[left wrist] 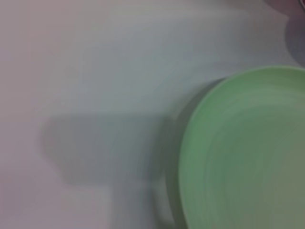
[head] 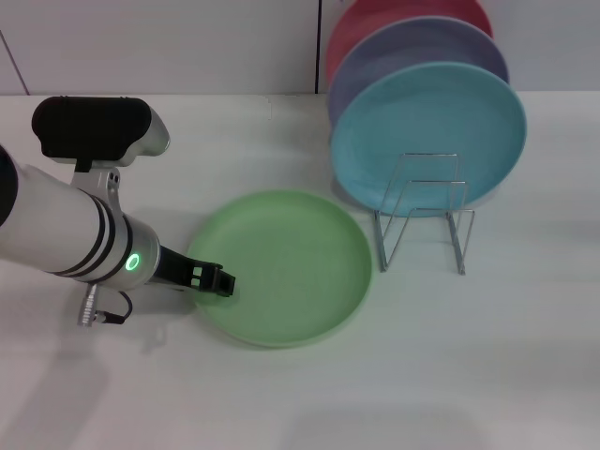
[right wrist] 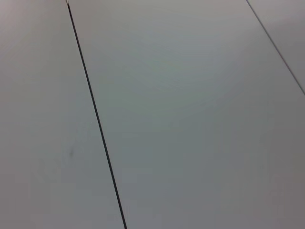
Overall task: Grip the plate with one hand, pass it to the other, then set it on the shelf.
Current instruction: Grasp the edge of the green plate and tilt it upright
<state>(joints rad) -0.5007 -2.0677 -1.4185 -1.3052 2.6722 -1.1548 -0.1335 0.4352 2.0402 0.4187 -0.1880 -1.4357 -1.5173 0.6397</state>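
Observation:
The light green plate lies flat on the white table, left of the silver wire rack. My left gripper is low at the plate's left rim, on or just over its edge. The left wrist view shows the plate's rim close up, with the arm's shadow on the table beside it. My right gripper shows in no view; the right wrist view shows only a pale panelled surface with dark seams.
A turquoise plate stands upright in the rack, with a lavender plate and a red plate behind it. The rack's front loops are bare. The white table stretches in front of the plate.

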